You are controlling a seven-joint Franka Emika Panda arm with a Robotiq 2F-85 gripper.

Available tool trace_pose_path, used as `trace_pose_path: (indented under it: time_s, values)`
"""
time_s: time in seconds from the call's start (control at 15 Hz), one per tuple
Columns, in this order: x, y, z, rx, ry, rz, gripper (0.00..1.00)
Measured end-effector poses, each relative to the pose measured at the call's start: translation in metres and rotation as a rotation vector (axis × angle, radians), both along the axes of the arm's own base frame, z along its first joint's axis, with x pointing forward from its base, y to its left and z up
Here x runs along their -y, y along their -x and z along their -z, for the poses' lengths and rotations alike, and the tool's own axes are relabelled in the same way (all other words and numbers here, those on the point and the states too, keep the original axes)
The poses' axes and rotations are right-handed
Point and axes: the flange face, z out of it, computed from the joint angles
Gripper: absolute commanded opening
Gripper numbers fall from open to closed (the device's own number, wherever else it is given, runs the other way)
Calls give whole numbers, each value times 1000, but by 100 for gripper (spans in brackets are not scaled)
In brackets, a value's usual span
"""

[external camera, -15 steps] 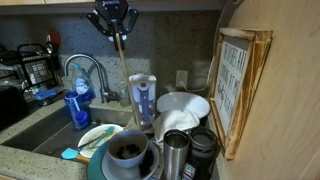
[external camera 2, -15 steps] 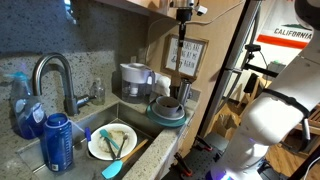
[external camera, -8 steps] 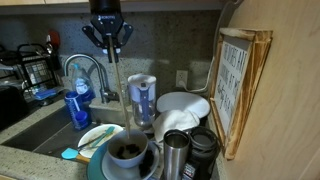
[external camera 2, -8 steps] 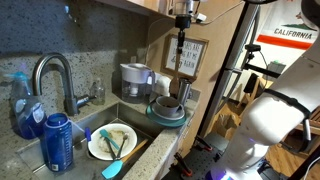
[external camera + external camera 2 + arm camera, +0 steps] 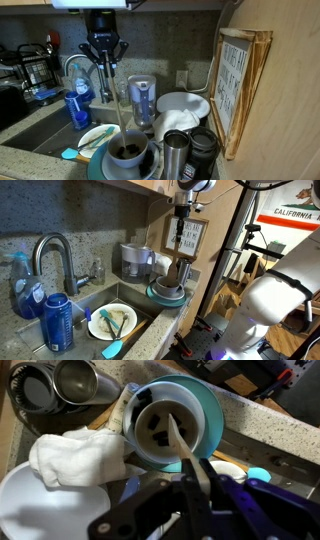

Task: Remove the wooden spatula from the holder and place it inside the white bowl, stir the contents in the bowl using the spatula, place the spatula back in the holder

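Lowering now: my gripper [image 5: 105, 64] has come down above the white bowl [image 5: 128, 166], claw pinching the wooden spatula [image 5: 117, 105], whose tip now sits inside the bowl. Stirring comes next, I reckon.

The wooden spatula [image 5: 185, 448] clamped in the matt black hand [image 5: 106, 66] is pale bare wood, the white bowl [image 5: 200, 410] under the hand looks dull-glazed, the holder [image 5: 75, 378] beside it is brushed steel, and nearby a soft cloth [image 5: 75, 460] touches a glossy dish [image 5: 30, 510].
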Motion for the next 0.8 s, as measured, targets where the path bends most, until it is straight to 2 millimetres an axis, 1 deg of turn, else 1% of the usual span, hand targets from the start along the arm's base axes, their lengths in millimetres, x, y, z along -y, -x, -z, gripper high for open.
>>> trace_pose_path:
  time_s: [0.2,0.53,0.8]
  values:
    - [0,5,19,6,-3,8,3]
    - [7,15,52,-6,-29,23,3]
    - [15,20,70,6,-67,52,3]
